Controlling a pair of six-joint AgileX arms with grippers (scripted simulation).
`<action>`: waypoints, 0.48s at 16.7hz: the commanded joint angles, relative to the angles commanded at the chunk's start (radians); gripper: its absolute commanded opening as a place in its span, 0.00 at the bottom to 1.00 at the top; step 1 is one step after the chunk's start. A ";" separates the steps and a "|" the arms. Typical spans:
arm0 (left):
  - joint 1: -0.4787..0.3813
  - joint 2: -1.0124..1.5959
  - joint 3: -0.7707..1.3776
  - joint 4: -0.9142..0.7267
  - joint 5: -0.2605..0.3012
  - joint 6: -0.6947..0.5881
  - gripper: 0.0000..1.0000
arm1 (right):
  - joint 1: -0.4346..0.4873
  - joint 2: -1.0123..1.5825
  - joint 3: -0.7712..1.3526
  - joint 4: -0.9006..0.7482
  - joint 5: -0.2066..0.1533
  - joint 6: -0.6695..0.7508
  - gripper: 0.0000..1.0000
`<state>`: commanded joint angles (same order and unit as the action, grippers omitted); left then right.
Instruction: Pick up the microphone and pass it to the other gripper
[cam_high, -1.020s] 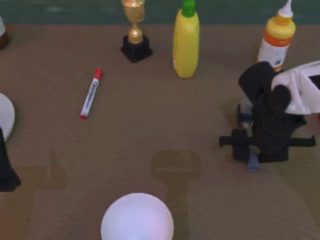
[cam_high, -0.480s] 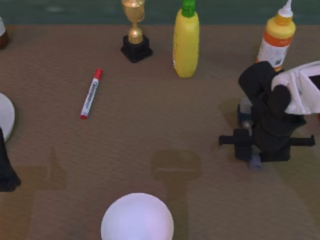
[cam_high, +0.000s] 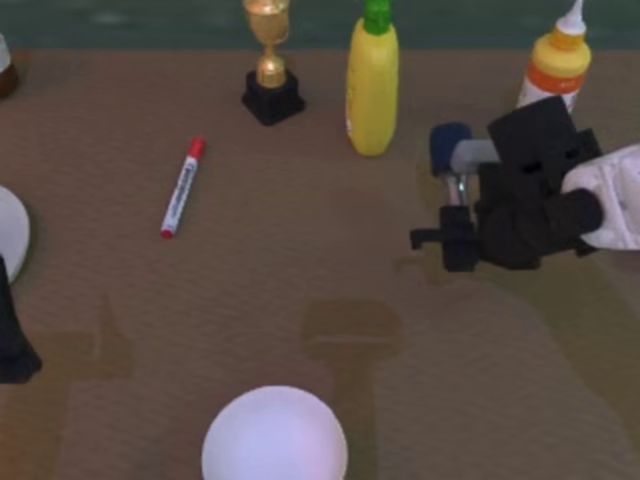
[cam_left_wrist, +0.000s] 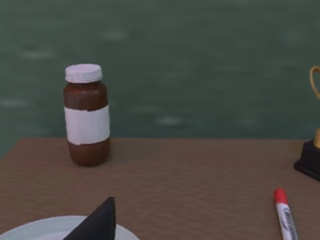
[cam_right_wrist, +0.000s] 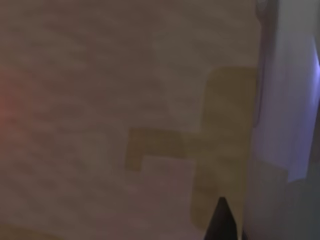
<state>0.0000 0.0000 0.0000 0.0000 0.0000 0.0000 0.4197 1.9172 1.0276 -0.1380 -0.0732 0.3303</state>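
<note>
Microphone (cam_high: 462, 155) is off the surface near its right edge, clamped in my right pincer (cam_high: 468, 185). Pickup looks done; next comes carrying it toward the middle. My left pincer (cam_high: 12, 340) waits at the left edge; whether it's apart, I can't tell.

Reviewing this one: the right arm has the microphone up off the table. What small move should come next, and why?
Probably carry the microphone toward the table's middle. The right gripper holds it lifted at the top view's right, near the yellow bottle, while the left gripper sits parked at the far left edge, too far apart for a handover.
</note>
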 joint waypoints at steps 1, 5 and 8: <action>0.000 0.000 0.000 0.000 0.000 0.000 1.00 | 0.000 -0.017 -0.024 0.093 -0.025 -0.025 0.00; 0.000 0.000 0.000 0.000 0.000 0.000 1.00 | -0.003 -0.101 -0.132 0.489 -0.128 -0.132 0.00; 0.000 0.000 0.000 0.000 0.000 0.000 1.00 | -0.006 -0.177 -0.208 0.756 -0.200 -0.211 0.00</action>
<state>0.0000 0.0000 0.0000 0.0000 0.0000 0.0000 0.4132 1.7406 0.8197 0.6184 -0.2736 0.1192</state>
